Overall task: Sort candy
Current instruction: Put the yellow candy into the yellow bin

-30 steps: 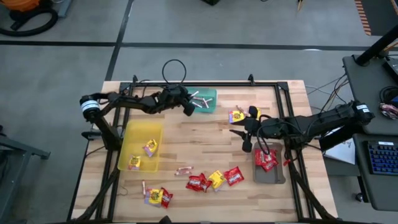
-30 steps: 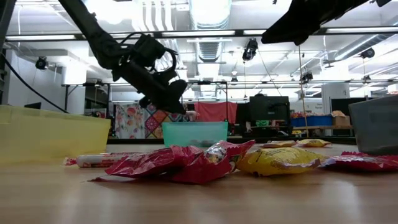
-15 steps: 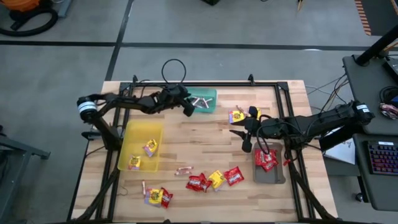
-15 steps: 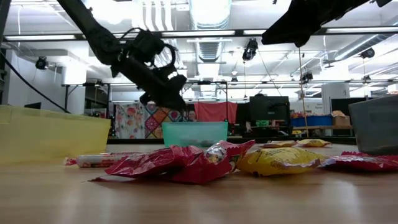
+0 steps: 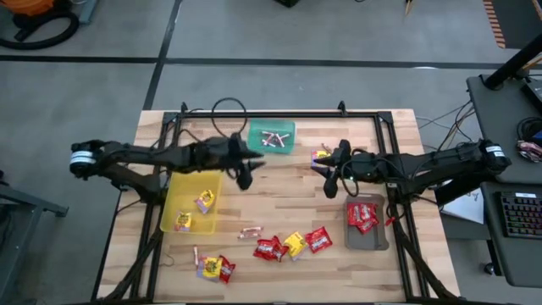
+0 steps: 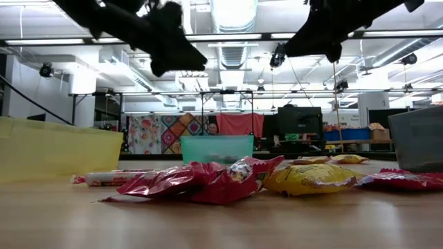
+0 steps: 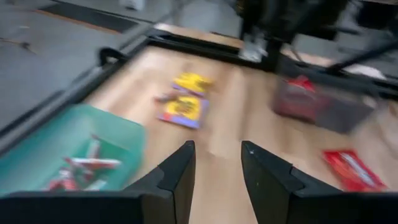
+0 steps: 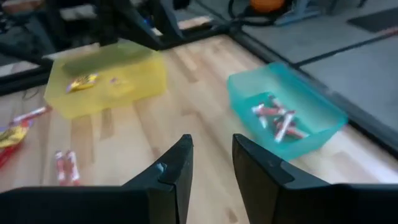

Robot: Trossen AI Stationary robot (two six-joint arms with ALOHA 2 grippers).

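The left end effector (image 5: 245, 175) hung over the worktop (image 5: 279, 191) between the yellow tray (image 5: 191, 200) and the green tray (image 5: 272, 137), fingers (image 7: 178, 171) a little apart and nothing held. The right end effector (image 5: 329, 182) sat over mid-worktop, just beside the yellow packets (image 5: 322, 157) near the far edge; its fingers (image 8: 177, 167) stood a little apart too, empty.

And the candy was everywhere! Twisted rolls (image 5: 271, 137) lay in the green tray. Two yellow packets (image 5: 204, 201) rested in the yellow tray. Red packets (image 5: 362, 215) filled the grey tray (image 5: 367, 225). Loose on the wood near the front lay a cluster of red and yellow packets (image 5: 293, 245), two rolls just beside them, and another small group (image 5: 212, 267) at the front left. From the low view, the red packets (image 6: 201, 181) lay crumpled up close.
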